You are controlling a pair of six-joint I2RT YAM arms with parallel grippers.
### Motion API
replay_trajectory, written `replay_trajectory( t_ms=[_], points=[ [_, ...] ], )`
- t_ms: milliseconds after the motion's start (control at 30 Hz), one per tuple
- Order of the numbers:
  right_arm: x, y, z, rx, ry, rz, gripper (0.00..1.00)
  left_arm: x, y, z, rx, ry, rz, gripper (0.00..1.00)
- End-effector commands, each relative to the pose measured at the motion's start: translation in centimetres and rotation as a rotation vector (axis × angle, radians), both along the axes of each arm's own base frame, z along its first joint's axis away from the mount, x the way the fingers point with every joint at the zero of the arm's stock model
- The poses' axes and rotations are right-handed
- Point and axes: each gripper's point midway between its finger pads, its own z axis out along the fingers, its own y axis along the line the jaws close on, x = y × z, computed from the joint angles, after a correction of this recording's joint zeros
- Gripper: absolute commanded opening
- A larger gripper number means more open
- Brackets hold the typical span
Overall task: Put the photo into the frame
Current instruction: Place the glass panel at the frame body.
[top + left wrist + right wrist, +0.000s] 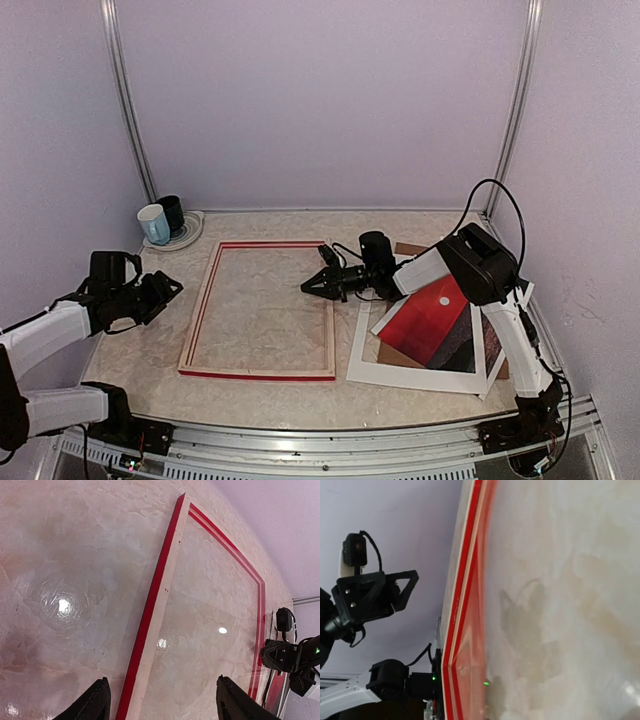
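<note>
frame [258,373]: red, lying flat | photo [425,318]: red, right of frame

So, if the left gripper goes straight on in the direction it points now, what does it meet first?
Probably the frame: in the wrist view its nearest long side runs right between the fingers of the open left gripper. How high the gripper hangs above the table is unclear.

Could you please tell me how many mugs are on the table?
2: a pale mug and a dark mug behind it, together at the table's far left corner.
</note>
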Motion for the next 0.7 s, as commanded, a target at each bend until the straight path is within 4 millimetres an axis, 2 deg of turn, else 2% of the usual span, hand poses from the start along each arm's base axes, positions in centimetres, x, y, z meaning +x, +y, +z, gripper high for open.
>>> replay_trajectory(
  t_ms=[0,233,400,467,667],
  points=[
    [0.4,-0.3,0.4,-0.003,0.008,-0.018,0.01,-0.1,-0.5,-0.5,-0.012,-0.001,-0.012,0.72],
    [0.4,-0.2,0.8,0.008,0.0,-0.009,0.02,-0.4,-0.8,-1.2,-0.021,0.012,-0.017,0.72],
    [0.3,0.1,2.4,0.058,-0.002,0.01,0.02,-0.4,-1.2,-1.9,-0.022,0.024,-0.02,0.72],
    [0.2,0.2,3.5,0.084,-0.007,0.02,0.02,-0.4,-1.3,-2.5,-0.021,0.035,-0.017,0.72],
    [-0.5,0.6,8.9,0.205,-0.067,0.058,0.01,-0.5,-1.1,-3.4,-0.027,0.047,0.004,0.71]
  ],
)
